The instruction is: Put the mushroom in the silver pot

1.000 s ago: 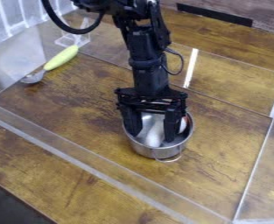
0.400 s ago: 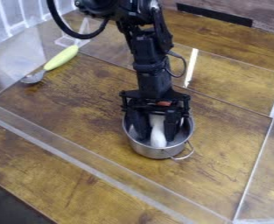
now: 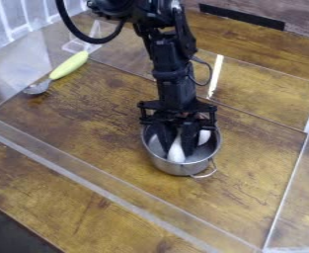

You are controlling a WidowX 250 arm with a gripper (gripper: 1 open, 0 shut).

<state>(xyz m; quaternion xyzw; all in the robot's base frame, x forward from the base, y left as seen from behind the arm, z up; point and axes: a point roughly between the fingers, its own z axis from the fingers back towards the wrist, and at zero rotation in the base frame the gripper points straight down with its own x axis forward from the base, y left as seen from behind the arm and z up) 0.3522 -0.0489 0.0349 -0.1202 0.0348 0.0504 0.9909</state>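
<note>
The silver pot (image 3: 161, 161) sits on the wooden table, right of the middle. Inside it shows the white stem of the mushroom (image 3: 181, 151); its cap is partly hidden by the fingers. My gripper (image 3: 182, 140) points almost straight down into the pot. Its dark fingers (image 3: 162, 132) stand on either side of the white stem, close to it. Whether they press on the stem is not visible.
A long yellow-green object (image 3: 68, 65) lies at the back left, beside a small grey thing (image 3: 36, 89). The lit edge of a clear plastic wall shows behind the pot. Clear plastic walls (image 3: 104, 183) fence in the table at the front and right.
The fingers have drawn closer together around the white stem. The hand has stayed down in the pot, and the pot has kept its place.
</note>
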